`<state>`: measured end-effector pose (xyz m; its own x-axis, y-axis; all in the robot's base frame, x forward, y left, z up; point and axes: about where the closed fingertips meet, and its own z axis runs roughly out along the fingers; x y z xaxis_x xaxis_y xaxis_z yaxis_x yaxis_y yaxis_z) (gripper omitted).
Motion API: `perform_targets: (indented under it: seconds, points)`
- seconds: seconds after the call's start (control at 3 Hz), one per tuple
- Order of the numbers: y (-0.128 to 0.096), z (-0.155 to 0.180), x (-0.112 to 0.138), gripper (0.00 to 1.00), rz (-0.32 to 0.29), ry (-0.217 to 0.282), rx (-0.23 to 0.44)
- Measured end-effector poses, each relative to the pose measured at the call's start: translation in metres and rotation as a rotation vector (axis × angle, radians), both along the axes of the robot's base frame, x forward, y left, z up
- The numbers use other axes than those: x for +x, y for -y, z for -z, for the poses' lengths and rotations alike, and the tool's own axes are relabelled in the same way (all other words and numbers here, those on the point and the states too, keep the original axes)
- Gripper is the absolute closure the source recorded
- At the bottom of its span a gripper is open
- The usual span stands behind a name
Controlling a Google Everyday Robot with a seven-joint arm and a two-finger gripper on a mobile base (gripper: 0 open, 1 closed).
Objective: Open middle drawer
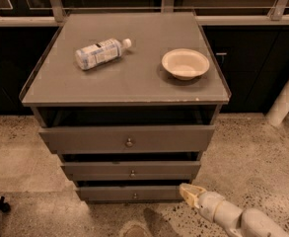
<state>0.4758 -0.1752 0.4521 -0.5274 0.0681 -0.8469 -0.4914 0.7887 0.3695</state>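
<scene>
The middle drawer (130, 170) is the second of three stacked grey-brown drawers, with a slim front and a small round metal knob (132, 173). Above it is the taller top drawer (127, 139), below it the lowest drawer (129, 193). All three fronts stand a little out from the cabinet. My gripper (189, 192), cream-tipped on a pale arm, reaches in from the lower right. It sits just right of the lowest drawer's end, below and right of the middle drawer's knob, touching nothing that I can see.
On the cabinet top (134, 78) lie a plastic bottle (100, 53) on its side and a cream bowl (185, 63). Dark cabinets and a rail run behind. A pale pole (286, 98) leans at the right. Speckled floor surrounds the cabinet.
</scene>
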Motion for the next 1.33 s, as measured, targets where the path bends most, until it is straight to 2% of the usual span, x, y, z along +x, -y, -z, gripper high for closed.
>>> perform_targets:
  seconds: [0.33,1.0,1.33]
  points:
    - [0.003,0.000,0.036,1.00,0.010,0.062,0.012]
    - [0.007,-0.002,0.048,1.00,0.036,0.095,0.003]
    - [0.004,-0.005,0.078,1.00,0.042,0.151,-0.009]
